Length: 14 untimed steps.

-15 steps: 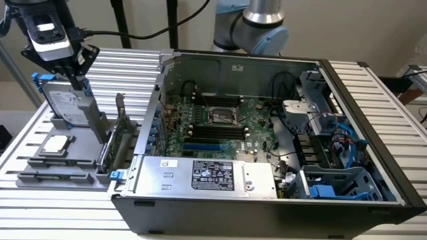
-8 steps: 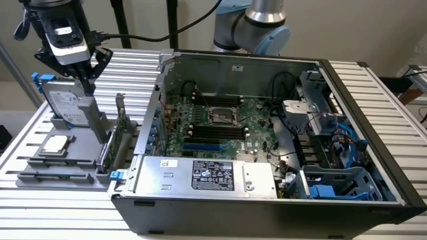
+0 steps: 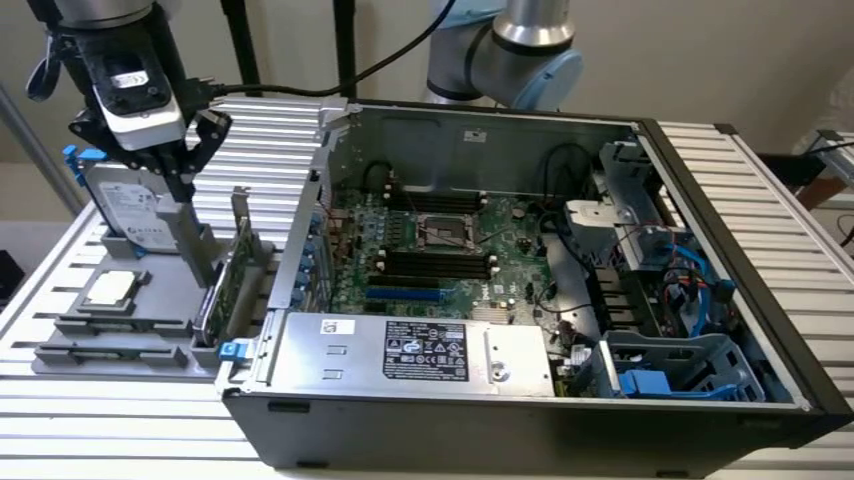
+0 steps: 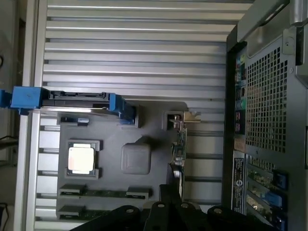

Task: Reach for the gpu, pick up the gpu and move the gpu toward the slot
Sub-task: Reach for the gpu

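One open computer case (image 3: 481, 125) lies on the slatted table (image 3: 761, 190). Its power supply (image 3: 334, 350) bears one black-and-white label (image 3: 424, 350), the print too small to read. The gray tray (image 3: 160, 295) beside it holds one blue-framed hard drive (image 3: 127, 205), one gpu (image 3: 230, 270) standing edge-on, and one square chip (image 3: 114, 288). My gripper (image 3: 174, 185) hangs above the tray, fingers pinched together on nothing, apart from the gpu.

Gripper (image 3: 174, 178) above holder (image 3: 160, 300); gpu (image 3: 227, 290) on edge in holder below gripper, hard drive (image 3: 134, 215) beside, computer case (image 3: 534, 300) to exterior view's right.
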Available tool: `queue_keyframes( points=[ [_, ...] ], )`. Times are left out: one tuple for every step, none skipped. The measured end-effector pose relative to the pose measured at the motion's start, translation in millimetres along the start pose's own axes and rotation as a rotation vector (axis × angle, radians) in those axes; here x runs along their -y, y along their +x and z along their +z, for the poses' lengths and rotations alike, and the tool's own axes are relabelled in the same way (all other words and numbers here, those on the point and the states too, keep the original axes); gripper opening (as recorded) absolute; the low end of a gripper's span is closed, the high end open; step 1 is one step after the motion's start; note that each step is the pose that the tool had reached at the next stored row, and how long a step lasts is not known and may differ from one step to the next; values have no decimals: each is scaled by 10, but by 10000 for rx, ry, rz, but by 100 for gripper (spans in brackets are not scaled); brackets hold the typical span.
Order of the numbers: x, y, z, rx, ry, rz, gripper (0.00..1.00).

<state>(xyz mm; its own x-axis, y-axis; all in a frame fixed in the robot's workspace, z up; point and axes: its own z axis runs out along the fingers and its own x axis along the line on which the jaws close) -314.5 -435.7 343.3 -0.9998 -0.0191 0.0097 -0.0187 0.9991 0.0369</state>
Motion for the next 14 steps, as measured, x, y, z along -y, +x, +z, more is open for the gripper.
queue_keyframes(
  points=[
    [29,-9,-1,-1,5,0,11],
    [51,-22,-1,-1,14,1,11],
    [68,-39,0,0,22,1,11],
    [80,-58,1,-1,36,1,11],
    [90,-75,2,-2,54,2,11],
    [99,-88,6,-2,68,2,11],
    [105,-99,11,-3,86,1,11],
    [107,-111,17,-2,106,2,11],
    [108,-128,26,-1,132,8,11],
    [108,-152,32,-2,163,11,11],
    [109,-169,34,-3,204,11,11],
    [108,-170,35,-3,229,13,11],
    [109,-170,34,-4,230,13,11],
    [109,-171,34,-5,230,13,11]
  ],
)
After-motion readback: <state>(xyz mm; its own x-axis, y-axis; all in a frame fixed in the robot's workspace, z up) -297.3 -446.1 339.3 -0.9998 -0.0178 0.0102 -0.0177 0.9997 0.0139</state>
